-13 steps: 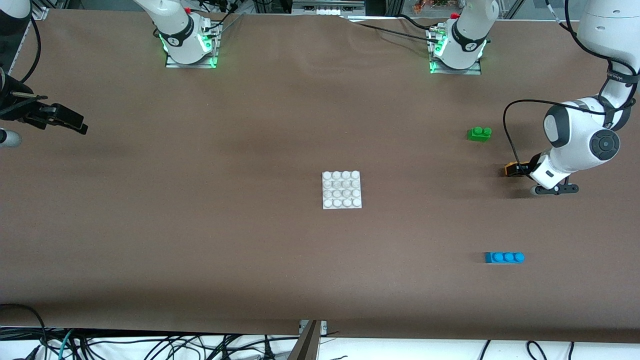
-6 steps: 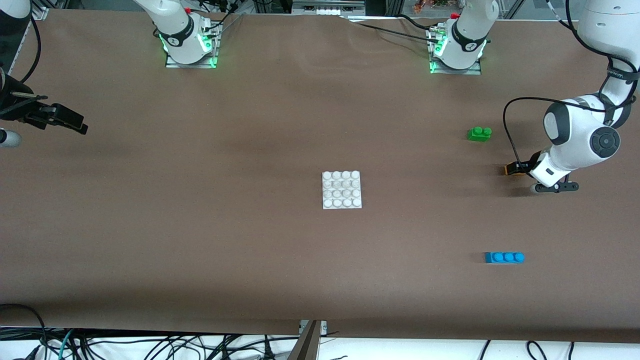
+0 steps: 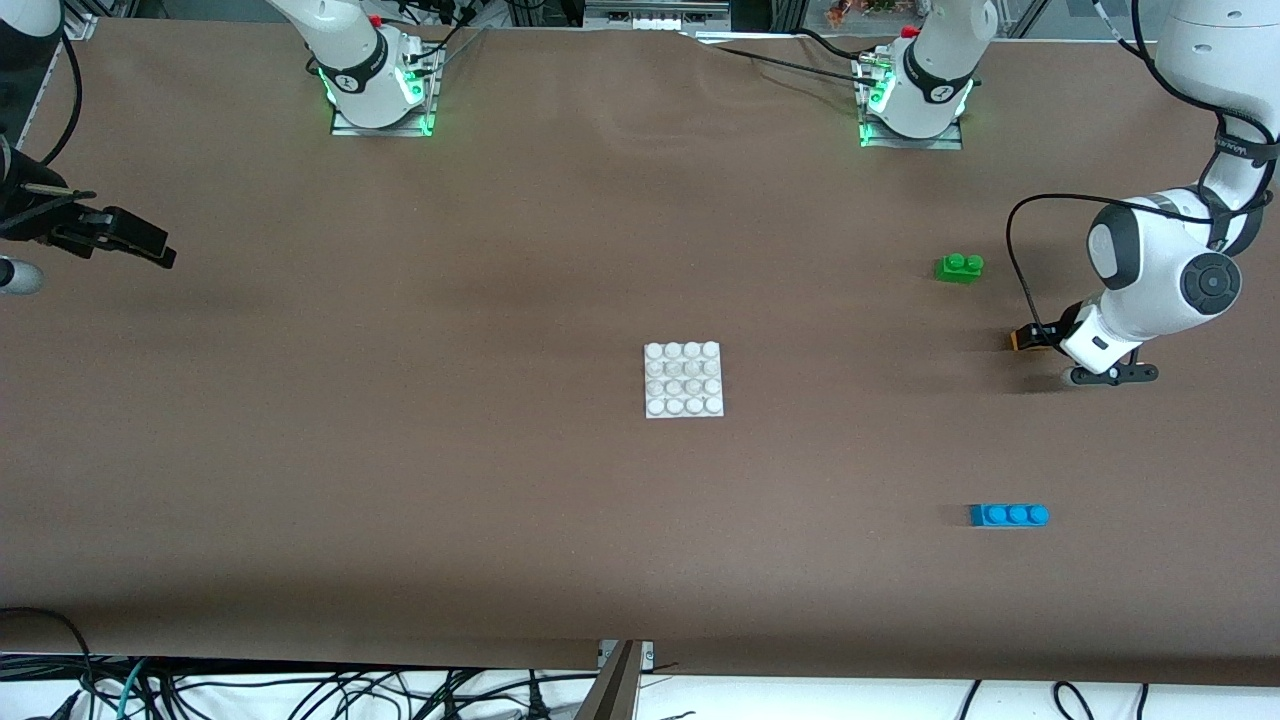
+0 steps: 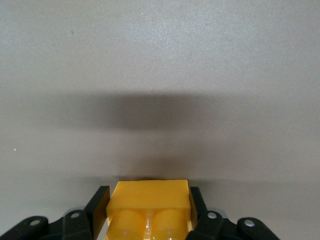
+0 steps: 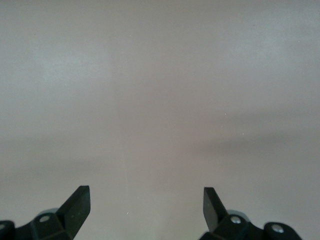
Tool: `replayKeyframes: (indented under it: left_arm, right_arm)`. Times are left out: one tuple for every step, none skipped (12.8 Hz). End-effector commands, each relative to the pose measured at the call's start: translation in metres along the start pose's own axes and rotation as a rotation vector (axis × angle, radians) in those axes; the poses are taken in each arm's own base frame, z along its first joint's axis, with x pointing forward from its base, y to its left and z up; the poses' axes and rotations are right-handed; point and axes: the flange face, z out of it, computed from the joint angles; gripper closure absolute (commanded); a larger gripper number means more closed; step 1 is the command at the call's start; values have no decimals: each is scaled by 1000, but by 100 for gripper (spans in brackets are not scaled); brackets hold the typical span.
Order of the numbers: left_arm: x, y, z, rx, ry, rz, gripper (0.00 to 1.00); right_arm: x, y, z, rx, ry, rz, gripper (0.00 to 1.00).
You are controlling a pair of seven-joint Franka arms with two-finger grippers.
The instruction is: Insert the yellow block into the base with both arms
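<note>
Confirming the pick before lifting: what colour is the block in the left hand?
Orange-yellow block, two studs on top; clearest in the left wrist view.

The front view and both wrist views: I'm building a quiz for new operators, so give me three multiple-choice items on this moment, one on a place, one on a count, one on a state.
1. Where does the green brick lie relative to the blue brick?
A. Farther from the front camera
B. On the base
C. Stacked on the blue brick

2. How many studs does the base carry?
A. Four
B. Nine
C. Sixteen

3. What is the left claw doing?
A. Hanging open over the base
B. Shut on the yellow block
C. Holding the blue brick

Key: 1 A, the green brick sits higher in the front view, both toward the left arm's end of the table. 2 C, the studs form four rows of four. 3 B, the left wrist view shows a finger pressed on each side of the block. The right claw waits open over bare table.
</note>
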Motion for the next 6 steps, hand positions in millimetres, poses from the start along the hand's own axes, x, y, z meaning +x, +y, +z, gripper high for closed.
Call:
replayKeyframes:
  left_arm:
    - [-6,0,-6,-14,6,-6,68]
    - [-6,0,-7,-14,6,-5,73]
    - [-5,0,-10,-12,13,-2,80]
    - [-3,-1,-18,-6,27,5,85]
    - [-2,-1,-24,-3,38,8,92]
    - [-2,0,-27,-1,44,14,99]
  right_arm:
    - [-1,0,-1,-1,-5,5,0]
    - [-1,0,-1,-1,-7,5,0]
    - [-1,0,-1,-1,-7,5,0]
    - [-1,0,-1,-1,-7,5,0]
    - [-1,0,-1,-1,-7,5,0]
    - [-2,0,-2,-1,-5,5,0]
